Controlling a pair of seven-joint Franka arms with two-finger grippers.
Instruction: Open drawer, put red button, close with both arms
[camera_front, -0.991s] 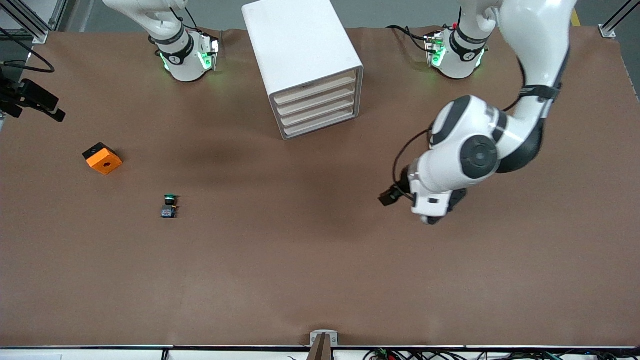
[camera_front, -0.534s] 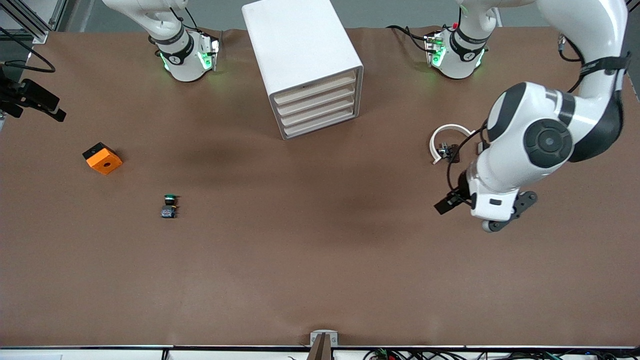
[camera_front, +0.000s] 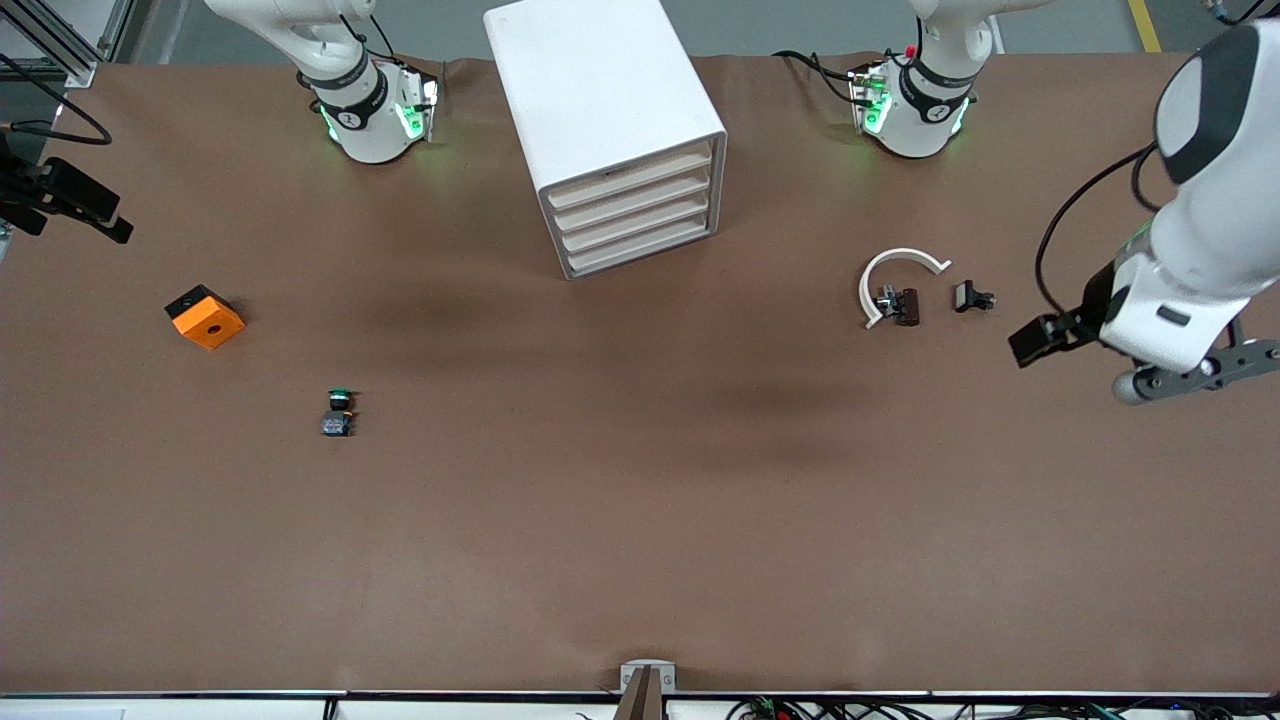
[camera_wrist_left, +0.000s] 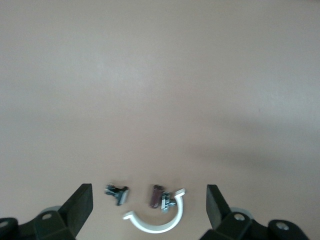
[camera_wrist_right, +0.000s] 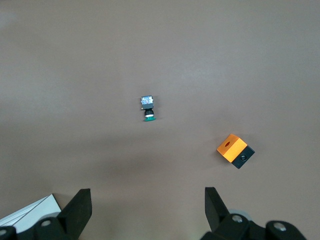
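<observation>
The red button (camera_front: 905, 305) lies on its side inside a white open ring (camera_front: 893, 270), toward the left arm's end of the table; its dark red cap (camera_wrist_left: 157, 194) shows in the left wrist view. The white drawer cabinet (camera_front: 610, 110) stands between the arms' bases with several drawers (camera_front: 635, 215), all shut. My left gripper (camera_front: 1190, 372) hangs in the air over the table, off toward the left arm's end from the ring; its fingers stand open and empty (camera_wrist_left: 149, 207). My right gripper (camera_wrist_right: 149, 212) is at the edge of the front view, high over the table, open and empty.
A green-capped button (camera_front: 340, 410) (camera_wrist_right: 147, 107) and an orange box (camera_front: 204, 316) (camera_wrist_right: 235, 150) lie toward the right arm's end. A small black part (camera_front: 972, 297) (camera_wrist_left: 117, 193) sits beside the ring. My black right gripper juts in at that end's edge.
The left arm has swung away toward its own end of the table, uncovering the white ring, the red button and the small black part. Nothing else has moved.
</observation>
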